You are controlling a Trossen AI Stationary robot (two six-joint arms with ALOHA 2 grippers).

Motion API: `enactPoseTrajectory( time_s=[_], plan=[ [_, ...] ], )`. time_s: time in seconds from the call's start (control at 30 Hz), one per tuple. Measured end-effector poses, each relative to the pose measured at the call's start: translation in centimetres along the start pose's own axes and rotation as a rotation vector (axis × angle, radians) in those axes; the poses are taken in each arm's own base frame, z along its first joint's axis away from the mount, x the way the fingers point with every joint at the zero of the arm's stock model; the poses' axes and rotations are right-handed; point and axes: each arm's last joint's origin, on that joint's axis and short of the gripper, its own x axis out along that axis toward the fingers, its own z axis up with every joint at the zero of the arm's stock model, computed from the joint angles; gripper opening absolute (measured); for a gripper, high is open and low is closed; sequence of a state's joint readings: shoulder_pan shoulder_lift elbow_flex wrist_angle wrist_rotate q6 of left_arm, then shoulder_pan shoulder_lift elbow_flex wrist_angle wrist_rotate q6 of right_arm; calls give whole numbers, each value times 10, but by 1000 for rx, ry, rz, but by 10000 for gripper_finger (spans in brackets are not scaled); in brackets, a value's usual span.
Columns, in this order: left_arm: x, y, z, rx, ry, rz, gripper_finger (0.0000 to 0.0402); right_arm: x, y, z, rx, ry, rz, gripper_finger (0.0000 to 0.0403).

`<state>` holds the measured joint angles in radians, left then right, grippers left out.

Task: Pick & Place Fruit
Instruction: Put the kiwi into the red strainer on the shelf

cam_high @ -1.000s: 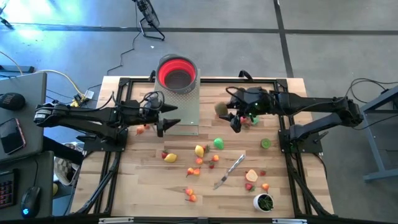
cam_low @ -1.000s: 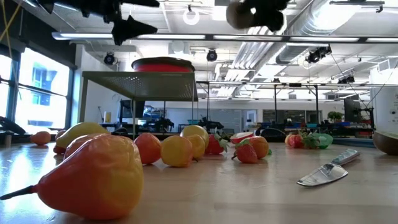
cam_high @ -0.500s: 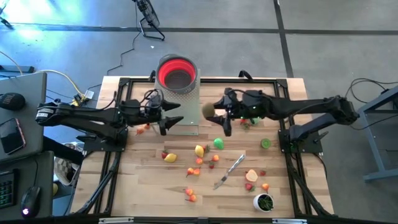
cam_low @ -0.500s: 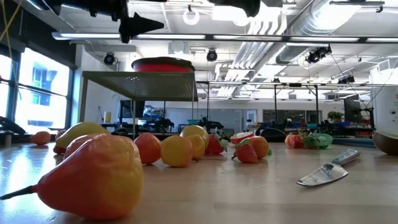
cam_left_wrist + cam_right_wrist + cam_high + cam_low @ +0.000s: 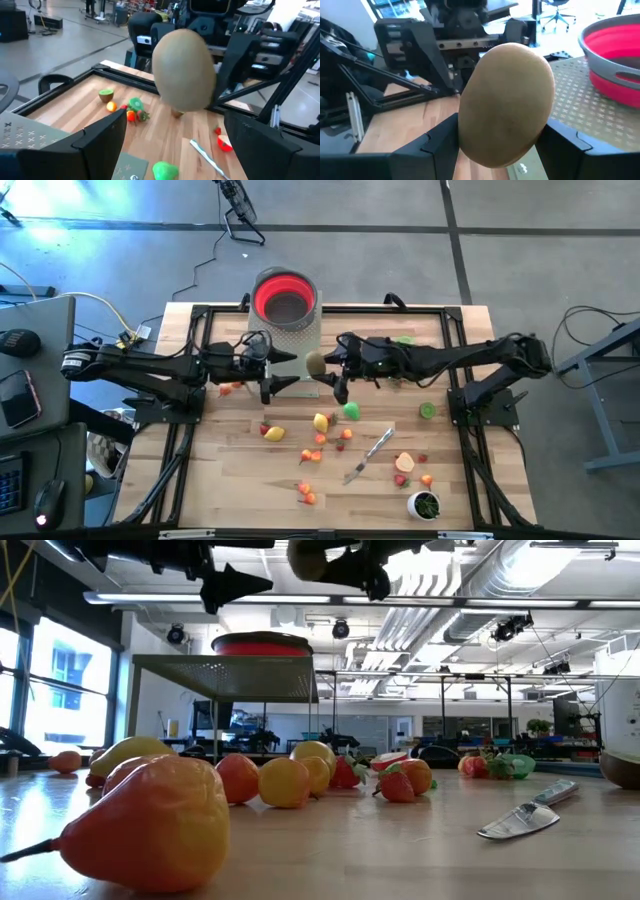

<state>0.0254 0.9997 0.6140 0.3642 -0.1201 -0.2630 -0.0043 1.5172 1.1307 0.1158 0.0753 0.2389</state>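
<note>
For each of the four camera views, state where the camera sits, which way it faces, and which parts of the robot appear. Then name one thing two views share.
High view: overhead, facing straight down on the table; both arms show.
Low view: at tabletop height, facing level across the fruit into the room; both grippers hang at the top.
Left wrist view: on the left arm, facing the tan fruit between its own open fingers.
Right wrist view: on the right arm, its fingers gripping that tan fruit; red bowl beyond.
Shared: both wrist views show the tan fruit.

Left hand (image 5: 270,370) awaits right hand's (image 5: 330,372) fruit.
</note>
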Motion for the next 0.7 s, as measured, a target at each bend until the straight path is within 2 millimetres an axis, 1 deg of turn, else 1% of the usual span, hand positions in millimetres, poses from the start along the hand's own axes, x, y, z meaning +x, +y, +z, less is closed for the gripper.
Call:
enactPoseTrajectory(
  time_s=[0.27, 0.53, 0.7],
  plan=[
    [6, 0, -3, 7, -4, -2, 329, 17, 3, -11, 24, -10, 16, 219],
    [20, 0, -11, 5, -17, -8, 329, 19, 3, -13, 24, -13, 18, 219],
    [24, 0, -10, 26, -58, -17, 329, 20, 4, -12, 28, -22, 22, 219]
  ],
)
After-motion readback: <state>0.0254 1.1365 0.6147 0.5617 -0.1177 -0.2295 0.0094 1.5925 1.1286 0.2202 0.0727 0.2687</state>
